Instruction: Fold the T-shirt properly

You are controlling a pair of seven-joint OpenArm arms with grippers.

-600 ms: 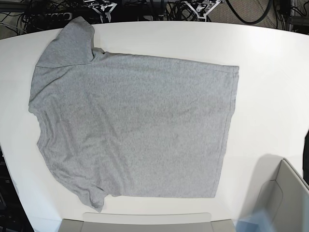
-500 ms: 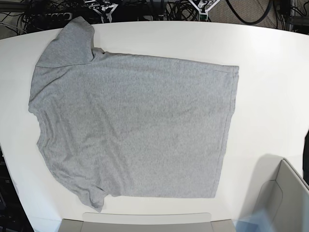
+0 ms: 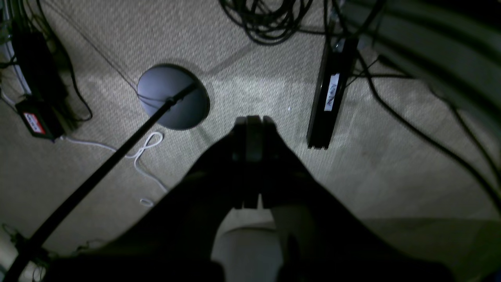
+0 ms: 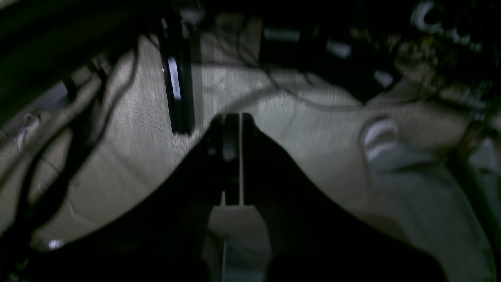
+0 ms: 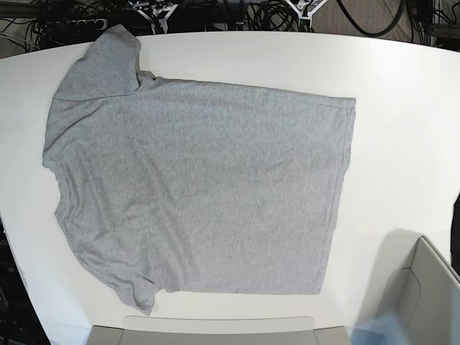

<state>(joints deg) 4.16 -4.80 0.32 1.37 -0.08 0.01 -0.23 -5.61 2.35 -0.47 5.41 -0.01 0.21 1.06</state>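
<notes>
Lying flat, plain side up, on desk (image 5: 402,129): T-shirt (image 5: 201,187). Left tool (image 3: 252,121) and right tool (image 4: 231,119) closed, empty, off desk.

Your base view is bright, even and sharp across the white table (image 5: 402,108). Both wrist views are dim; the right one is blurred throughout.
</notes>
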